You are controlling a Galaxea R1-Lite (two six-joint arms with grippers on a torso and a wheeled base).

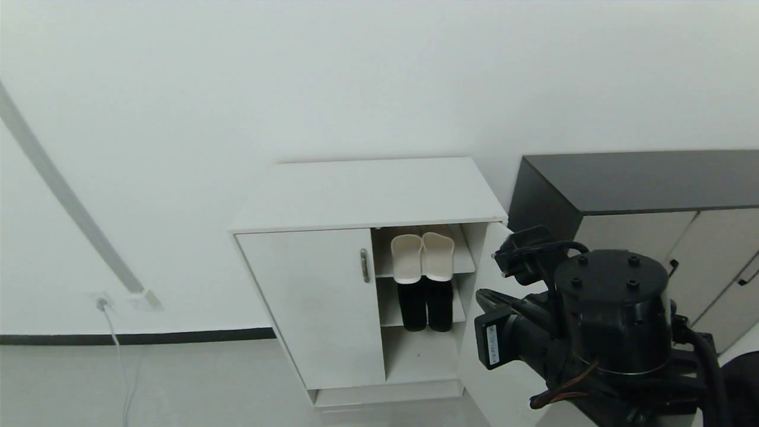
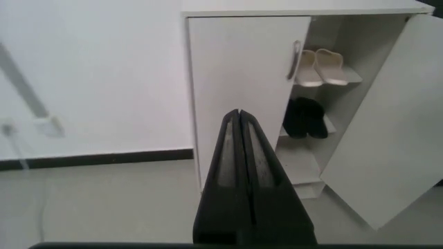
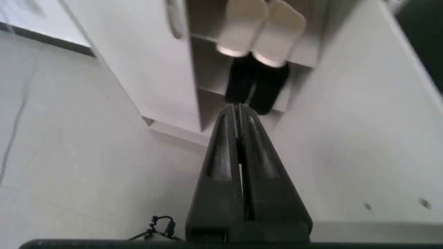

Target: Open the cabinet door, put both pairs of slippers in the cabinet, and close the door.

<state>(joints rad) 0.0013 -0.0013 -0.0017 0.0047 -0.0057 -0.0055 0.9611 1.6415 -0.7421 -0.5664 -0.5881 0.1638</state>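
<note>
2 pairs of slippers sit inside the white 2-door cabinet (image 1: 367,193): the cream pair (image 1: 422,257) on the top shelf, the black pair (image 1: 425,305) on the shelf below. The right door (image 2: 387,124) stands swung wide, its lower edge hidden behind the right arm in the head view. Grey floor (image 1: 178,379) stretches before the cabinet. The left gripper (image 2: 239,117) and the right gripper (image 3: 239,109) each have fingers pressed together, holding nothing.

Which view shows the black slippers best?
Head view: the black slippers show clearly, side by side on the middle shelf. Left wrist view shows one dark shape; right wrist view sees them from above.
</note>
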